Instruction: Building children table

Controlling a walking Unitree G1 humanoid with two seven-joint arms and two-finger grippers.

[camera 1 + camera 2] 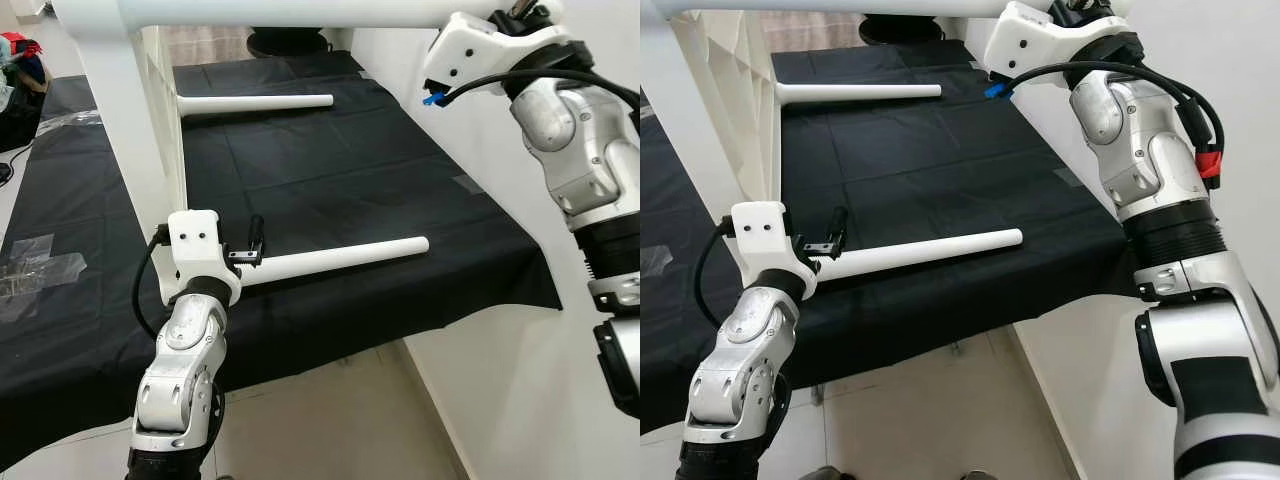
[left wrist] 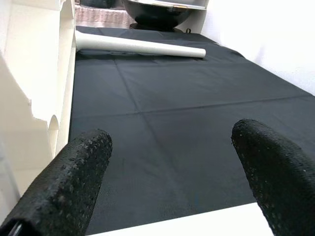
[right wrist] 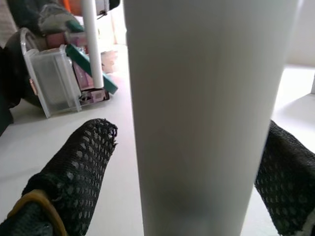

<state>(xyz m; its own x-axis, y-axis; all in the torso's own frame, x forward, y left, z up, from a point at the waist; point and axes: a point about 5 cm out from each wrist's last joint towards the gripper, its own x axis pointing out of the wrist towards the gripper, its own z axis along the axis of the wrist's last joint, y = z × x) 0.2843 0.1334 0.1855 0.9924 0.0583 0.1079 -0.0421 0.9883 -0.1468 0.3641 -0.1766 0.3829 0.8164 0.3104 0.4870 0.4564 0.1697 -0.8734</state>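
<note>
My left claw (image 1: 252, 250), spread wide over the black cloth (image 1: 330, 150), should close squarely, while my right claw (image 3: 189, 162), open astride the upper white leg (image 3: 211, 98), steadies the frame.

My left gripper (image 2: 172, 182): fingers (image 2: 69, 182) of black rubbery stuff, pebbled, matt. My right gripper (image 3: 192, 177): fingers (image 3: 78, 167) covered in black open mesh. Table leg (image 3: 206, 98) between them: white, smooth, satin sheen. Lower table leg (image 1: 340, 257): same white finish, smooth. Black cloth (image 1: 330, 150): matt fabric, creased in squares. My arm shells (image 1: 185, 370): brushed silver metal; wrist housings glossy white plastic. Floor (image 1: 330, 420): pale tile, slight gloss.
</note>
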